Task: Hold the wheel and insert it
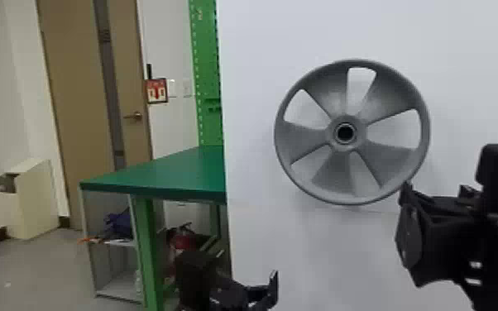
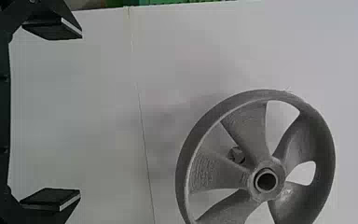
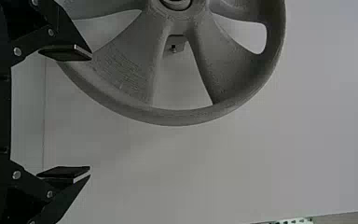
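Wheel (image 1: 417,165) is upright at the white panel (image 1: 252,124), facing the robot: matte grey, round rim, five flared spokes with rounded wedge cutouts between them, ringed hub with a dark round bore. Wrist views show fine ridged lines on the spokes, smoother surface on the rim. Panel is flat and smooth, with a thin straight seam. Small bracket (image 3: 178,43) with a bolt sits behind the wheel, seen through a cutout. Right gripper (image 1: 436,193) is at the wheel's lower right, black, angular links with round bolt heads, flat pads, fingers wide apart. One fingertip overlaps the rim in both the head and right wrist views; can't tell if it touches. Left gripper (image 1: 248,265) is low in front of the panel, below and left of the wheel and apart from it, fingers also spread wide, flat slab pads with a pale edge. Left of the panel: green table (image 1: 157,173), flat top on square legs, perforated green pegboard (image 1: 209,82) above, brown door (image 1: 70,103) with a lever handle farther back.
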